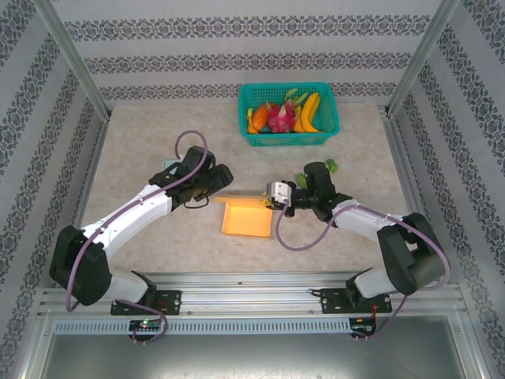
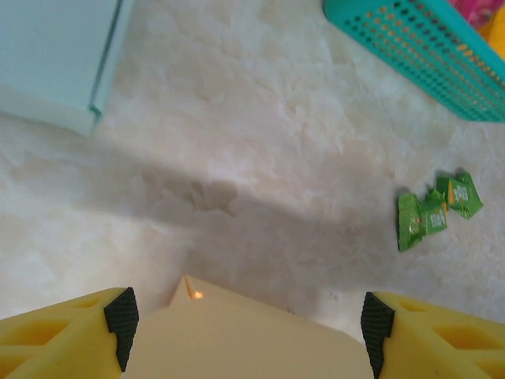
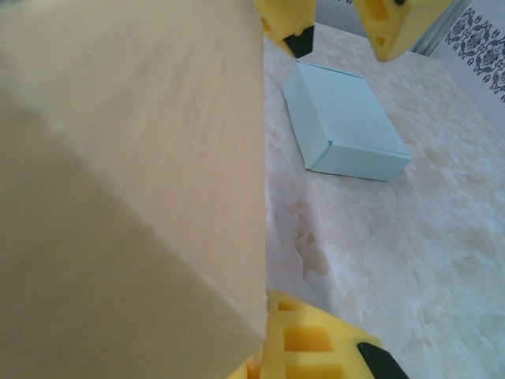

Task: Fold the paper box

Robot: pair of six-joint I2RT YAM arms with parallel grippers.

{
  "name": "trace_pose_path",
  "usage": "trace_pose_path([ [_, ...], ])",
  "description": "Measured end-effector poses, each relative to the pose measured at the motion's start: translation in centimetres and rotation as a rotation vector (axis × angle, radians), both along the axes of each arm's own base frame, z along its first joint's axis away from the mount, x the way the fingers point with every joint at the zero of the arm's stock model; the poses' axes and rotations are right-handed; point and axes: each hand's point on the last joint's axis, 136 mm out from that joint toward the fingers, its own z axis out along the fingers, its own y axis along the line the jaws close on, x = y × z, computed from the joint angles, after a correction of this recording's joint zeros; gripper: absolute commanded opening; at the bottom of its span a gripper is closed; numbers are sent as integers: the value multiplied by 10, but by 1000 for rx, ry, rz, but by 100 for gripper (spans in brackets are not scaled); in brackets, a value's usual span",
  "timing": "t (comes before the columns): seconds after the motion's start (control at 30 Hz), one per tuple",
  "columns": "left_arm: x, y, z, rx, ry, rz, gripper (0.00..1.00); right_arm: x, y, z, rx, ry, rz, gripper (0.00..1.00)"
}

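Note:
The paper box (image 1: 248,216) is an orange-yellow sheet lying partly folded at the table's middle, with one panel raised along its far edge. My right gripper (image 1: 276,199) is shut on its right edge; in the right wrist view the cream panel (image 3: 118,197) covers the left half, and one yellow finger (image 3: 323,347) shows beside it. My left gripper (image 1: 218,186) is at the box's far left corner. Its jaws stand wide apart in the left wrist view, black pads (image 2: 121,316) on either side of the raised panel (image 2: 245,339). The left gripper (image 2: 248,324) is open.
A teal basket (image 1: 288,136) of toy fruit stands at the back. A pale blue closed box (image 3: 343,122) lies left of the paper box, under the left arm. Green sweet packets (image 2: 430,209) lie behind the right gripper. Metal frame posts edge the table.

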Motion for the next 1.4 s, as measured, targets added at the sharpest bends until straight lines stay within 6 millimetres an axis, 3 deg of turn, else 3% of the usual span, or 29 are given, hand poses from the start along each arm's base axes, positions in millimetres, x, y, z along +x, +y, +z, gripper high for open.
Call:
trace_pose_path([
  [0.3, -21, -32, -2, -72, 51, -27, 76, -1, 1, -9, -29, -14, -7, 4],
  [0.83, -29, -18, -13, -26, 62, 32, 78, -5, 8, -15, -78, -82, 10, 4],
  [1.03, -42, -11, -41, -49, 129, 27, 77, -5, 9, -15, -85, -102, 17, 6],
  [1.27, -44, -20, -38, -82, 141, 19, 75, -4, 11, -17, -101, -116, 9, 10],
  [1.4, -48, -30, -35, -91, 139, 1, 66, -4, 11, -23, -135, -123, -4, 14],
])
